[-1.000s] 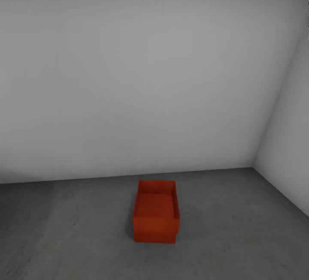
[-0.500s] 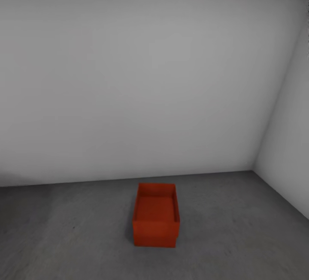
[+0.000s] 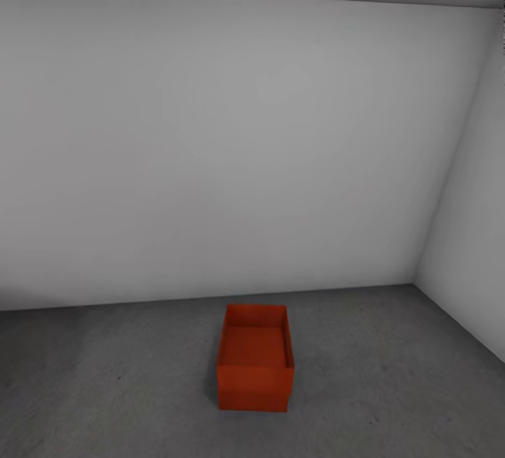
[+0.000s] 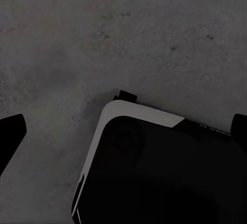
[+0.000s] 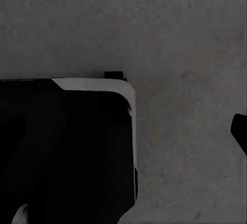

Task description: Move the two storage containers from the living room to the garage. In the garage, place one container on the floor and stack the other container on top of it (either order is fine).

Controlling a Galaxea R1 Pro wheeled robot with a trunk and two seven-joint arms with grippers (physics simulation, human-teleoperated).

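Head view, room: the garage, plain white-grey walls (image 3: 231, 142) meeting at a corner on the right; dark mottled concrete floor (image 3: 105, 388) below.
Head view, containers: two red-orange storage containers sit stacked on the floor, apart from the back wall, roughly centre of the view; the upper one is open-topped and looks empty.
Head view, change: over the last second the whole picture has slid, wall foot and containers sitting a little lower and more ceiling showing; that reads as the camera tipping or the robot shifting, not the containers moving.
Left wrist view: concrete floor (image 4: 123, 33) beneath; the robot's dark base with a pale rim (image 4: 154, 172) below the arm; black finger tips (image 4: 10, 131) sit at opposite edges of the frame, so the left gripper appears spread and empty.
Right wrist view: same floor (image 5: 185, 28) and base corner (image 5: 67, 141); one dark fingertip (image 5: 240, 131) at the edge; spread or closed, I cannot tell.
Meaning: both containers look delivered and stacked; my guess is the job is done.
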